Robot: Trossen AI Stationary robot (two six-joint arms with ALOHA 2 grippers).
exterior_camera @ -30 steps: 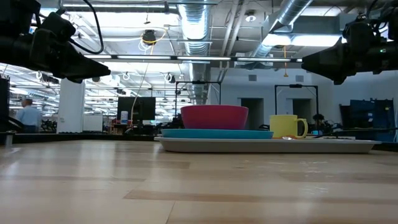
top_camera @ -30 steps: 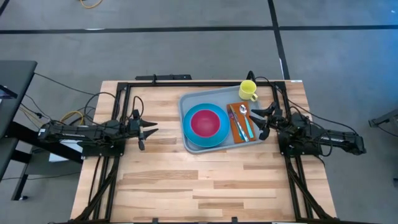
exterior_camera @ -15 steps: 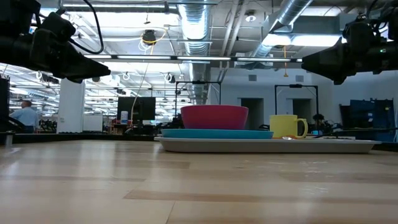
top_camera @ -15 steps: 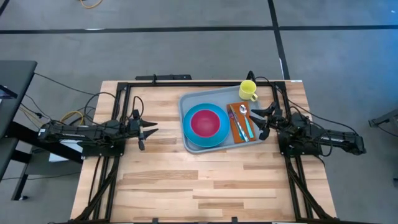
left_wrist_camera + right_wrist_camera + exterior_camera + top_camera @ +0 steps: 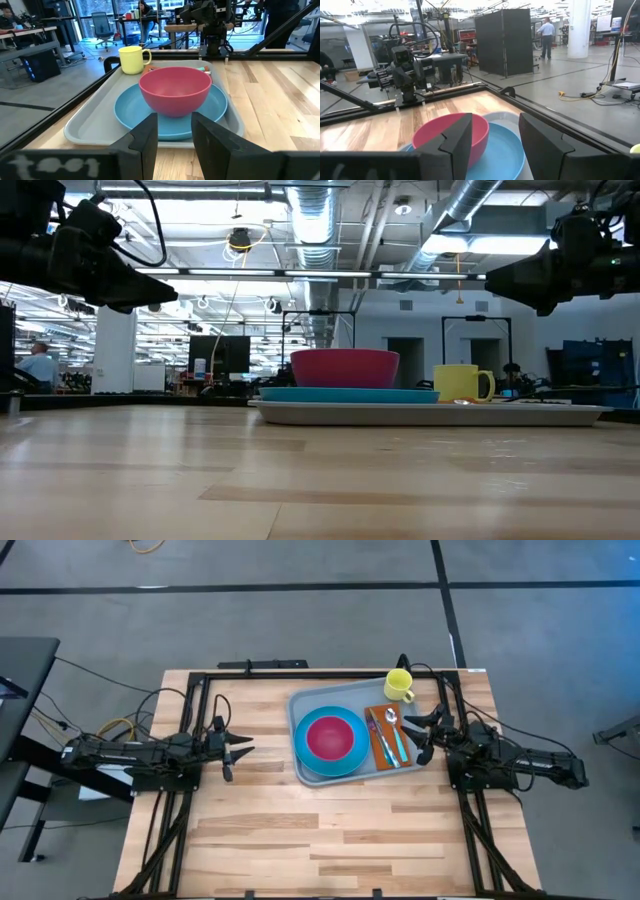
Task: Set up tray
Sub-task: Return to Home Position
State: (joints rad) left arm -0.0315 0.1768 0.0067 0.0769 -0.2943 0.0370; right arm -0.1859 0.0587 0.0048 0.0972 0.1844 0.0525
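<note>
Nothing has moved in the last second: both arms hold exactly as they were, and the table's contents sit where they did.

Left gripper point(image 5: 238, 749) hangs over bare wood, well apart from the tray point(image 5: 305, 698), fingers spread with nothing between them. Right gripper point(image 5: 418, 738) is just at the tray's right rim, beside the napkin point(image 5: 378, 748), fingers likewise parted and empty. From table height, both ride well above the wood.

Tray is on the far right part of the table, carrying the plate point(image 5: 330, 769) with the bowl point(image 5: 330, 735) on it, the napkin with the cutlery point(image 5: 392, 740) laid along it, and the cup point(image 5: 398, 686) at the far right corner. To my eye the setting is done, so all that remains is parking the arms.

For the right arm, I'd keep its height and draw it straight back along its own line, away from the rim, before any drop. Swinging sideways first could clip the cup or drag the napkin. I'd keep the fingers apart all the way. Left arm has free wood under it, so a slow, plain retreat should do. Low speed on both; one bump would undo the layout.
</note>
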